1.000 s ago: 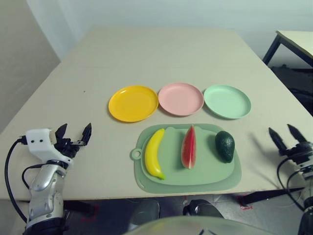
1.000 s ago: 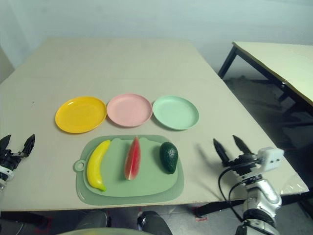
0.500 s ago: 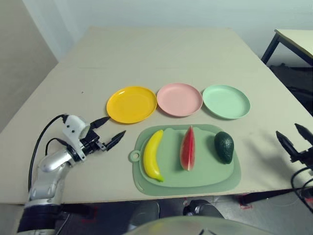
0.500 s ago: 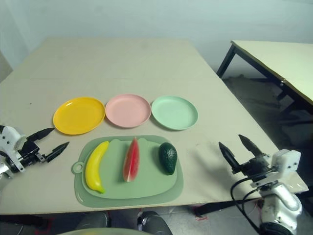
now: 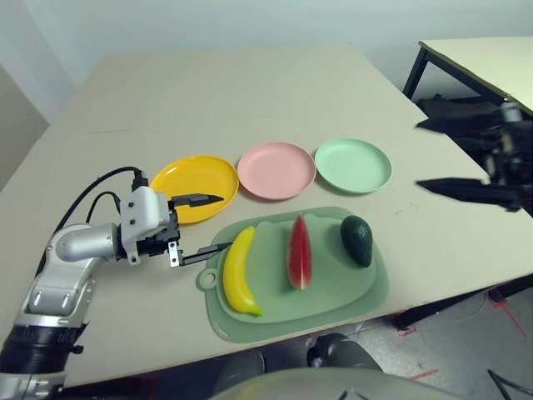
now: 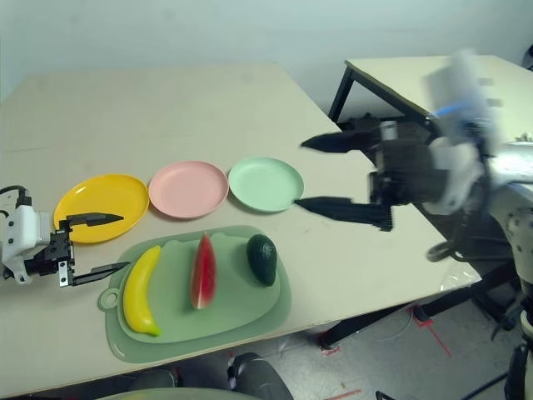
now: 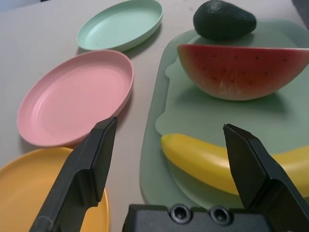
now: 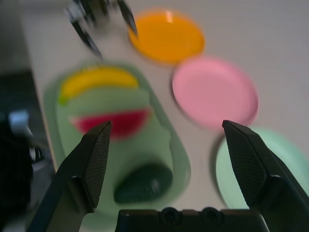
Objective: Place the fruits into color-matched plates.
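Fingers [image 7: 251, 166] of the left arm parted, banana [image 7: 198, 157] near their tips

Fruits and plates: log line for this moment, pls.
banana, watermelon, avocado: on green mat | plates: none loaded | left end effector: open, near banana | right end effector: open, empty

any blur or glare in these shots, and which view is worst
right wrist view: worst, all soft beyond the jaws, with a glare spot on the yellow plate; right eye view: right arm smeared, table fairly crisp; left wrist view: banana and melon clear
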